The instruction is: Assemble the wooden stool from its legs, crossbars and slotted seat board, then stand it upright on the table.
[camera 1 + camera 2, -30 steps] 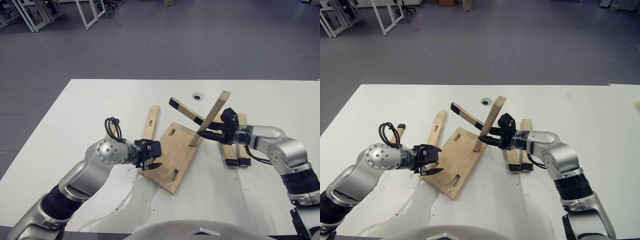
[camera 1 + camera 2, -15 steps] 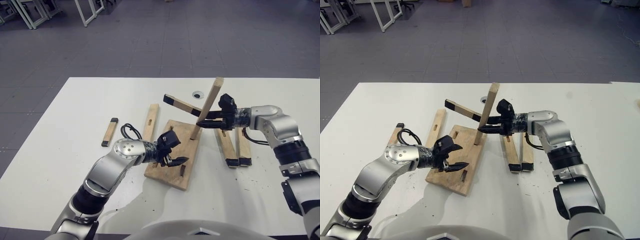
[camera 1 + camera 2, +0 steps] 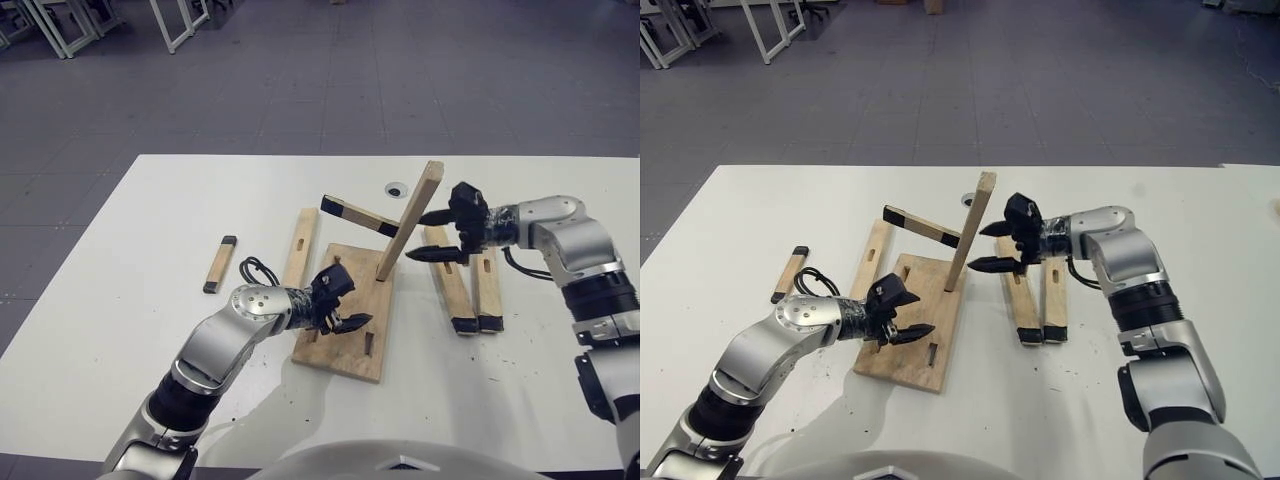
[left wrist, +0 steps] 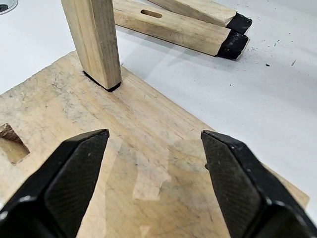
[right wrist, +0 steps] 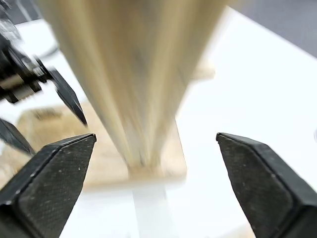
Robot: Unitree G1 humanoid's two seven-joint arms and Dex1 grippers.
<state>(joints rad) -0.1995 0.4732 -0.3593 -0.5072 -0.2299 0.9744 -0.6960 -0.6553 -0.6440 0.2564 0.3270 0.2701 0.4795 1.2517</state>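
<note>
The slotted seat board (image 3: pixel 352 288) lies flat on the white table. One leg (image 3: pixel 410 220) stands tilted in a slot of the board, its foot seated in the slot (image 4: pixel 101 79). A black-tipped crossbar (image 3: pixel 355 212) juts from the leg toward the left. My right gripper (image 3: pixel 418 238) is open just right of the leg, its fingers (image 5: pixel 54 168) both to the right of it and not touching. My left gripper (image 3: pixel 350 300) hovers open low over the board (image 4: pixel 59 89).
Two black-tipped legs (image 3: pixel 468 290) lie side by side right of the board. A slotted leg (image 3: pixel 300 245) lies left of it, and a short piece (image 3: pixel 216 263) farther left. A round grommet hole (image 3: pixel 396 188) sits behind. The table's front has free room.
My right gripper has let go of the leg and opened, drawing back slightly; the leg now stands by itself in the slot. My left gripper has moved from the board's left edge to over its middle.
</note>
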